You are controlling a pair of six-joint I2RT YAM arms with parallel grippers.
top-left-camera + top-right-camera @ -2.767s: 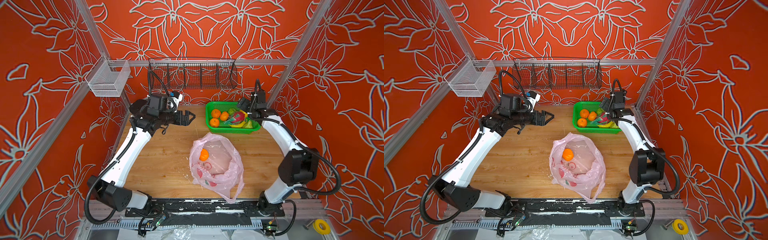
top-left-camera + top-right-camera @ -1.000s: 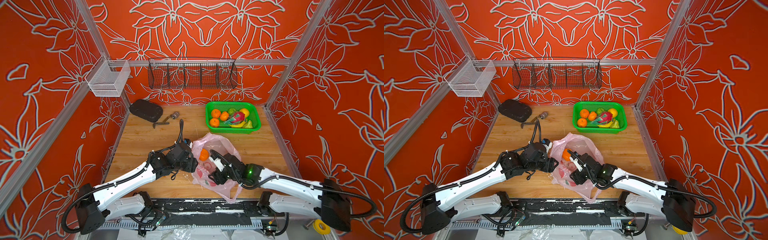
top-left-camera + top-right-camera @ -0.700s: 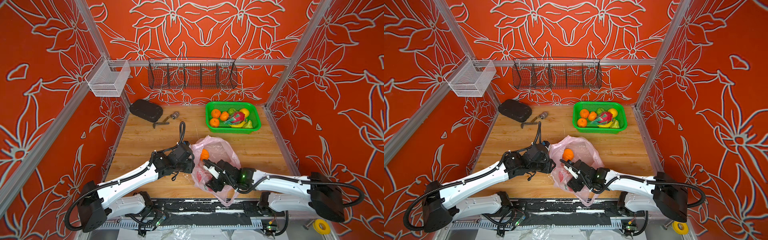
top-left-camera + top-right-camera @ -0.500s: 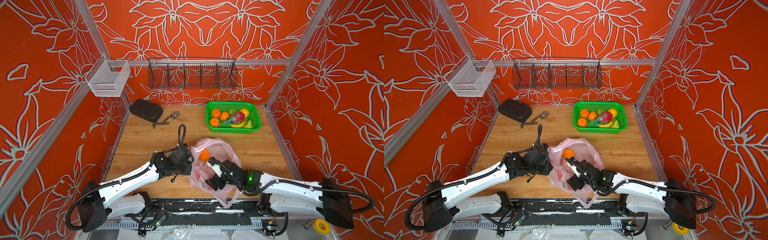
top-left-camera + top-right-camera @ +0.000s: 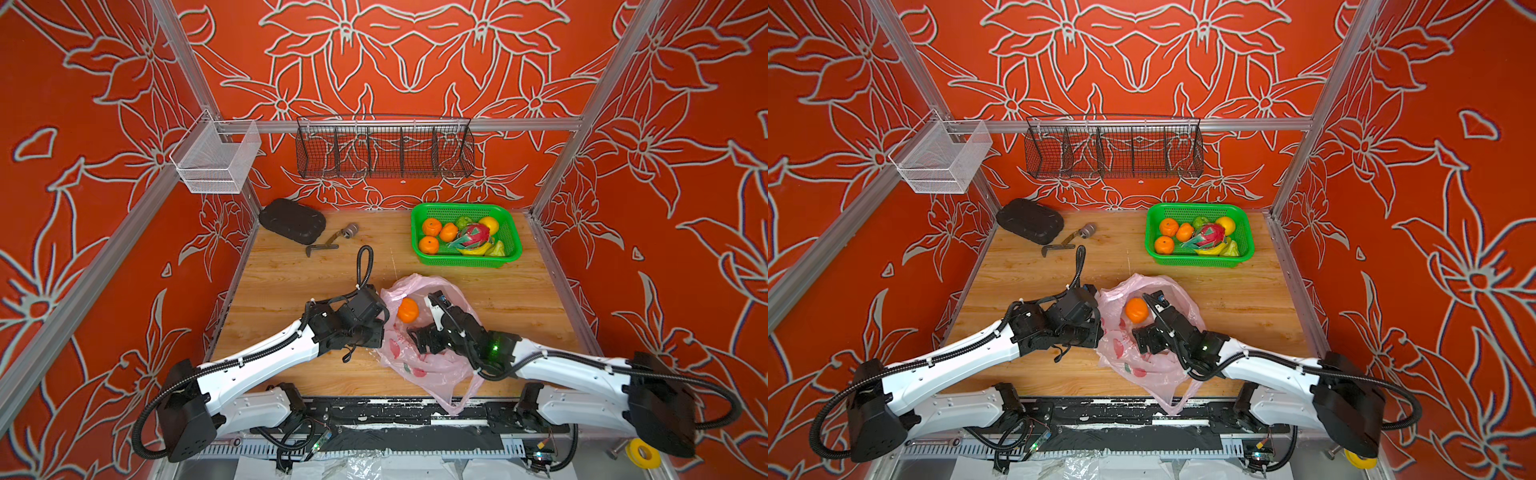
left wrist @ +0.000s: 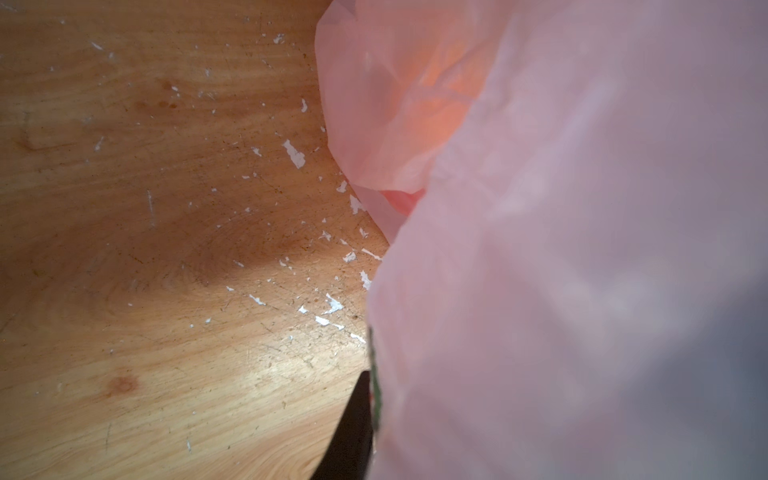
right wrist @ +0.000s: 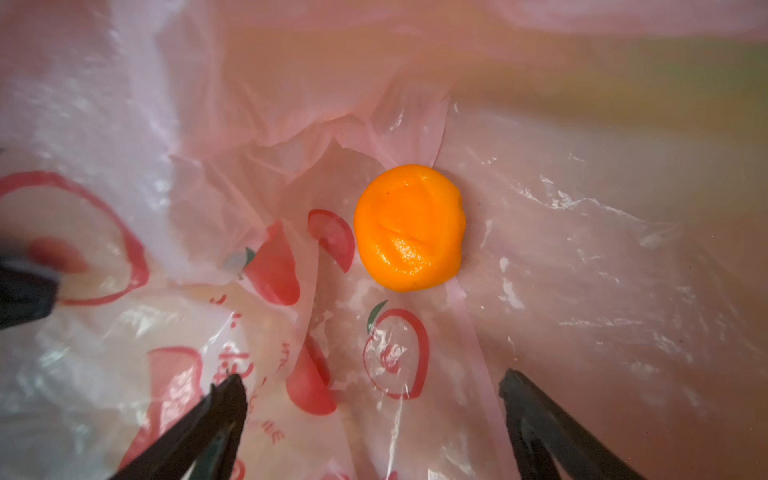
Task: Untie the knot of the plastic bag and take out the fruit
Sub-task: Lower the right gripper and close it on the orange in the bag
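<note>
One orange (image 5: pixel 407 309) lies inside the plastic bag (image 5: pixel 432 361), sprawled open at lower centre of both top views on the wooden table (image 5: pixel 291 282); no knot shows, so the untying looks done. The other fruit (image 5: pixel 473 235) fills the green basket (image 5: pixel 509 253) at upper right, well apart from the bag.

The step in hand appears to be lifting out that last orange. Done well, it calls for the right gripper (image 5: pixel 426 322) to advance until the orange sits squarely between its jaws, then close on the widest part. It must stay clear of the loose film, which could bunch in the grip and drag the bag along. A held rim on the left would keep the mouth open.

The right gripper hangs over the bag's interior, jaws spread wide with nothing between them. In the right wrist view its dark fingertips (image 7: pixel 224 403) flank the lower edge of the frame while the orange rests near the centre, ahead of both and touching neither.

The left gripper (image 5: pixel 376 328) sits at the bag's left rim, just left of the orange in both top views. Pink film covers the right half of the left wrist view, leaving a sliver of one finger (image 6: pixel 353 432) at the bottom edge — whether the jaws pinch the rim cannot be told.
</note>
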